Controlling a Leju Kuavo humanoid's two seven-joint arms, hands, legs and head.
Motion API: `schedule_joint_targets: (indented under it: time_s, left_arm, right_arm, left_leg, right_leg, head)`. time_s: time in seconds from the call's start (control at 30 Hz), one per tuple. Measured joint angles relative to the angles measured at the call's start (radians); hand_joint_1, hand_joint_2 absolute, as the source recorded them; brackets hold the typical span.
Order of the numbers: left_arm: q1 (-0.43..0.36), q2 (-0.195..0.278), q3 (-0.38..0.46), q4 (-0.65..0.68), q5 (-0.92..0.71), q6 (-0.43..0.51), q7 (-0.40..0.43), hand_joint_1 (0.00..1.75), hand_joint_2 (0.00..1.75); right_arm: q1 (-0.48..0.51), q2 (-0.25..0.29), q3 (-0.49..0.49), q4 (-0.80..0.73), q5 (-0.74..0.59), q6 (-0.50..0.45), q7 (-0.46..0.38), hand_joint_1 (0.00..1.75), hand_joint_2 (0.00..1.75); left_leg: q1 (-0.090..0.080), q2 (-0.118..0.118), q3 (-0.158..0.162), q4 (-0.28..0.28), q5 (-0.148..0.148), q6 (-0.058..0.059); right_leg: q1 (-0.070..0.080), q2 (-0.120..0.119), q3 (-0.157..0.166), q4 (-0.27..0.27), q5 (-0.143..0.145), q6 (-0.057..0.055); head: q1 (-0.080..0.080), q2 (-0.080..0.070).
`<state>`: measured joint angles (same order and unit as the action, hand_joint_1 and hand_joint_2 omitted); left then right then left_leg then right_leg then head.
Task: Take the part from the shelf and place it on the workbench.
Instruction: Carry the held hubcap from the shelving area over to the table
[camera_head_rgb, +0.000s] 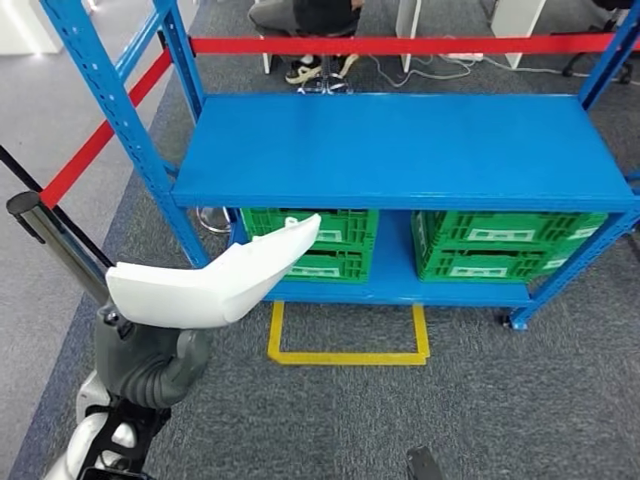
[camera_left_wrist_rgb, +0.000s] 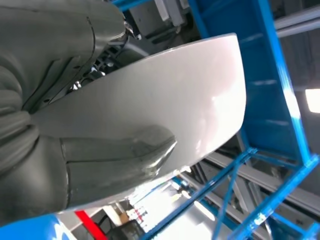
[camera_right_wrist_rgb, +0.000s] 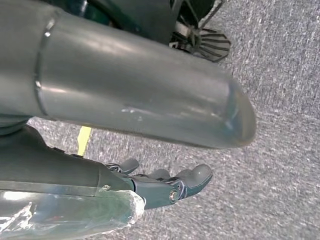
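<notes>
In the head view, the left robot hand (camera_head_rgb: 151, 360) grips a long white part (camera_head_rgb: 215, 280) by its wide end, in front of the blue shelf (camera_head_rgb: 400, 150) and clear of it. The part lies almost level, and its narrow tip points toward the left stack of green crates (camera_head_rgb: 332, 243) on the lower board of the shelf. I think it is held level and away from the shelf posts so that it cannot catch on them while it is carried. A second stack of green crates (camera_head_rgb: 498, 245) stands on the same board, well apart from the first. On the carpet in front of the shelf there is a yellow floor mark (camera_head_rgb: 347, 355). No bench is visible here, so I judge that the placing step is not yet begun.

In the left wrist view, the thick thumb (camera_left_wrist_rgb: 117, 165) presses on the smooth face of the part (camera_left_wrist_rgb: 181, 105), and the blue shelf frame (camera_left_wrist_rgb: 271, 115) is behind it. The part looks glossy, gently curved and thin at the edge, like a moulded plastic cover. It may slip in a weak grip.

In the right wrist view, the right robot hand (camera_right_wrist_rgb: 162, 182) hangs over the grey carpet (camera_right_wrist_rgb: 279, 100). It holds nothing and its fingers are stretched out.
</notes>
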<state>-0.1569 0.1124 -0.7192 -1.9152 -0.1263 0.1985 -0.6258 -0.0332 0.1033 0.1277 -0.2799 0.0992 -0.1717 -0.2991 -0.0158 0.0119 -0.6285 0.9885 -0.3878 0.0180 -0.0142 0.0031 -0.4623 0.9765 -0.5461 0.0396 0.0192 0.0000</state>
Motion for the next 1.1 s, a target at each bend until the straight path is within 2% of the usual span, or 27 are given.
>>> schedule_joint_targets:
  time_s: [0.03, 0.07, 0.1, 0.13, 0.2, 0.23, 0.27, 0.3, 0.33, 0.4, 0.43, 0.47, 0.5, 0.53, 0.67, 0.7, 0.8, 0.83, 0.87, 0.9, 0.93, 0.97, 1.0, 1.03, 1.1]
  left_arm:
    - [0.001, 0.0, 0.0, 0.0, 0.0, 0.0, 0.0, 1.75, 1.75]
    - [0.001, 0.0, -0.001, 0.0, 0.0, 0.0, 0.0, 1.75, 1.75]
    - [0.002, 0.001, -0.001, 0.0, -0.001, 0.0, 0.0, 1.75, 1.75]
    - [0.002, 0.001, -0.001, 0.0, -0.001, 0.0, 0.0, 1.75, 1.75]
    - [0.002, 0.002, 0.0, 0.001, -0.001, 0.0, 0.0, 1.75, 1.75]
    - [0.002, 0.003, 0.0, 0.001, -0.001, 0.0, 0.0, 1.75, 1.75]
    - [0.002, 0.004, 0.0, 0.001, -0.001, 0.0, 0.0, 1.75, 1.75]
    - [0.002, 0.004, 0.0, 0.002, -0.001, -0.001, 0.0, 1.75, 1.75]
    - [0.002, 0.005, 0.0, 0.002, -0.001, -0.001, 0.0, 1.75, 1.75]
    - [0.001, 0.005, 0.0, 0.002, -0.001, -0.001, 0.0, 1.75, 1.75]
    - [-0.001, 0.005, 0.0, 0.002, -0.001, -0.001, 0.0, 1.75, 1.75]
    - [-0.003, 0.005, 0.0, 0.002, -0.001, -0.001, 0.0, 1.75, 1.75]
    - [-0.004, 0.005, 0.0, 0.002, -0.001, -0.001, -0.001, 1.75, 1.75]
    - [-0.005, 0.005, 0.0, 0.002, -0.001, -0.001, -0.001, 1.75, 1.75]
    - [-0.004, 0.005, 0.0, 0.002, -0.001, -0.001, -0.001, 1.75, 1.75]
    - [-0.005, 0.005, 0.0, 0.002, -0.001, -0.001, -0.001, 1.75, 1.75]
    - [-0.005, 0.004, 0.0, 0.002, -0.001, -0.002, -0.001, 1.75, 1.75]
    - [-0.004, 0.004, 0.0, 0.002, -0.001, -0.002, -0.001, 1.75, 1.75]
    - [-0.004, 0.004, 0.0, 0.002, -0.001, -0.002, -0.001, 1.75, 1.75]
    - [-0.005, 0.004, 0.0, 0.002, -0.001, -0.002, -0.001, 1.75, 1.75]
    - [-0.005, 0.004, 0.0, 0.002, -0.001, -0.002, -0.001, 1.75, 1.75]
    - [-0.005, 0.003, 0.0, 0.002, -0.001, -0.002, -0.001, 1.75, 1.75]
    - [-0.006, 0.003, 0.0, 0.002, -0.001, -0.002, -0.001, 1.75, 1.75]
    - [-0.006, 0.003, 0.0, 0.002, -0.001, -0.002, -0.001, 1.75, 1.75]
    - [-0.006, 0.004, 0.0, 0.003, -0.001, -0.002, -0.001, 1.75, 1.75]
  right_arm:
    - [0.002, 0.0, 0.0, 0.0, 0.0, 0.0, 0.0, 0.0, 0.0]
    - [0.005, 0.0, -0.001, 0.001, 0.0, 0.0, 0.001, 0.0, 0.0]
    - [0.007, 0.0, -0.001, 0.001, 0.0, 0.0, 0.001, 0.0, 0.0]
    - [0.007, 0.0, -0.002, 0.001, 0.0, 0.0, 0.002, 0.0, 0.0]
    - [0.006, 0.0, -0.002, 0.001, 0.0, 0.001, 0.001, 0.0, 0.0]
    - [0.006, 0.0, -0.002, 0.001, 0.0, 0.001, 0.001, 0.0, 0.0]
    - [0.006, 0.0, -0.002, 0.001, 0.001, 0.002, 0.001, 0.0, 0.0]
    - [0.006, 0.0, -0.002, 0.001, 0.001, 0.002, 0.001, 0.0, 0.0]
    - [0.006, 0.0, -0.002, 0.001, 0.001, 0.002, 0.001, 0.0, 0.0]
    - [0.005, 0.001, -0.002, 0.001, 0.002, 0.002, 0.001, 0.0, 0.0]
    - [0.005, 0.002, -0.002, 0.001, 0.002, 0.002, 0.0, 0.0, 0.0]
    - [0.004, 0.003, -0.002, 0.001, 0.002, 0.002, 0.0, 0.0, 0.0]
    - [0.004, 0.003, -0.002, 0.001, 0.003, 0.002, 0.0, 0.0, 0.0]
    - [0.003, 0.004, -0.002, 0.001, 0.003, 0.002, 0.0, 0.0, 0.0]
    - [0.004, 0.004, -0.002, 0.001, 0.003, 0.003, 0.0, 0.0, 0.0]
    - [0.005, 0.004, -0.002, 0.002, 0.003, 0.003, 0.0, 0.0, 0.0]
    - [0.008, 0.003, -0.002, 0.002, 0.003, 0.002, 0.0, 0.0, 0.0]
    - [0.008, 0.003, -0.002, 0.002, 0.003, 0.002, 0.0, 0.0, 0.0]
    - [0.008, 0.003, -0.002, 0.002, 0.003, 0.002, 0.0, 0.0, 0.0]
    - [0.007, 0.003, -0.002, 0.002, 0.003, 0.002, 0.0, 0.0, 0.0]
    - [0.005, 0.003, -0.002, 0.002, 0.003, 0.002, 0.0, 0.0, 0.0]
    - [0.002, 0.003, -0.002, 0.002, 0.003, 0.002, 0.0, 0.0, 0.0]
    - [0.0, 0.003, -0.002, 0.001, 0.003, 0.002, 0.0, 0.0, 0.0]
    - [-0.001, 0.004, -0.002, 0.001, 0.003, 0.002, 0.0, 0.0, 0.0]
    - [0.002, 0.004, -0.002, 0.002, 0.003, 0.002, 0.0, 0.0, 0.0]
  left_leg:
    - [0.002, 0.0, -0.006, 0.001, 0.008, -0.004]
    - [0.005, -0.001, -0.012, 0.003, 0.004, -0.009]
    - [0.007, -0.002, -0.021, 0.017, -0.019, -0.015]
    - [0.01, -0.003, -0.033, 0.047, -0.06, -0.021]
    - [0.012, -0.004, -0.061, 0.158, -0.161, -0.027]
    - [0.012, -0.005, -0.071, 0.222, -0.195, -0.027]
    - [0.012, -0.005, -0.073, 0.269, -0.207, -0.025]
    - [0.01, -0.005, -0.061, 0.288, -0.199, -0.02]
    - [0.007, -0.005, -0.034, 0.275, -0.175, -0.013]
    - [-0.004, -0.007, 0.066, 0.156, -0.13, 0.005]
    - [-0.01, -0.008, 0.118, 0.08, -0.125, 0.014]
    - [-0.015, -0.009, 0.158, 0.016, -0.13, 0.02]
    - [-0.018, -0.009, 0.178, -0.023, -0.136, 0.024]
    - [-0.02, -0.01, 0.183, -0.04, -0.138, 0.026]
    - [-0.022, -0.01, 0.178, -0.043, -0.132, 0.027]
    - [-0.019, -0.009, 0.172, -0.049, -0.12, 0.031]
    - [-0.01, -0.002, 0.125, -0.057, -0.072, 0.039]
    - [-0.009, 0.0, 0.107, -0.05, -0.063, 0.037]
    - [-0.007, 0.0, 0.093, -0.043, -0.058, 0.033]
    - [-0.005, 0.0, 0.08, -0.033, -0.054, 0.03]
    - [-0.004, 0.0, 0.066, -0.022, -0.051, 0.025]
    - [-0.004, 0.0, 0.053, -0.01, -0.05, 0.021]
    - [-0.005, 0.0, 0.042, 0.002, -0.047, 0.016]
    - [-0.006, -0.001, 0.033, 0.01, -0.042, 0.01]
    - [-0.004, -0.001, 0.021, 0.018, -0.033, 0.0]
  right_leg:
    - [0.001, 0.0, -0.008, -0.004, 0.003, -0.009]
    - [0.002, -0.002, -0.017, -0.003, 0.012, -0.018]
    - [0.003, -0.004, -0.027, -0.002, 0.022, -0.028]
    - [0.003, -0.006, -0.038, -0.002, 0.033, -0.036]
    - [0.006, -0.007, -0.062, -0.001, 0.054, -0.046]
    - [0.009, -0.007, -0.076, 0.0, 0.065, -0.048]
    - [0.012, -0.008, -0.092, 0.001, 0.076, -0.048]
    - [0.015, -0.008, -0.108, 0.003, 0.086, -0.049]
    - [0.017, -0.008, -0.123, 0.005, 0.096, -0.049]
    - [0.019, -0.008, -0.145, 0.008, 0.114, -0.048]
    - [0.02, -0.008, -0.152, 0.009, 0.123, -0.046]
    - [0.02, -0.008, -0.159, 0.009, 0.134, -0.043]
    - [0.019, -0.008, -0.164, 0.007, 0.144, -0.039]
    - [0.018, -0.008, -0.169, 0.005, 0.152, -0.036]
    - [0.015, -0.009, -0.174, 0.0, 0.163, -0.03]
    - [0.015, -0.008, -0.185, 0.016, 0.141, -0.026]
    - [0.006, -0.004, -0.253, 0.237, -0.006, 0.0]
    - [0.001, -0.005, -0.255, 0.291, -0.02, 0.007]
    - [-0.004, -0.005, -0.231, 0.28, 0.002, 0.011]
    - [-0.009, -0.005, -0.19, 0.235, 0.029, 0.016]
    - [-0.013, -0.005, -0.142, 0.171, 0.041, 0.023]
    - [-0.014, -0.003, -0.098, 0.108, 0.042, 0.026]
    - [-0.014, -0.001, -0.069, 0.064, 0.035, 0.027]
    - [-0.012, 0.001, -0.057, 0.041, 0.025, 0.025]
    - [-0.009, 0.0, -0.068, 0.036, 0.032, 0.007]
  head:
    - [0.0, 0.0]
    - [0.0, 0.0]
    - [0.0, 0.0]
    - [-0.001, 0.0]
    - [-0.004, 0.0]
    - [-0.005, 0.0]
    - [-0.005, 0.0]
    - [-0.005, 0.0]
    - [-0.004, 0.0]
    - [-0.004, 0.0]
    - [-0.004, 0.0]
    - [-0.004, 0.0]
    - [-0.004, 0.0]
    - [-0.004, 0.0]
    - [-0.005, 0.0]
    - [-0.003, 0.0]
    - [0.002, 0.0]
    - [0.002, 0.0]
    - [0.002, 0.0]
    - [0.002, 0.0]
    - [0.003, 0.0]
    - [0.002, 0.0]
    - [0.002, 0.0]
    - [0.001, 0.0]
    - [0.001, 0.0]
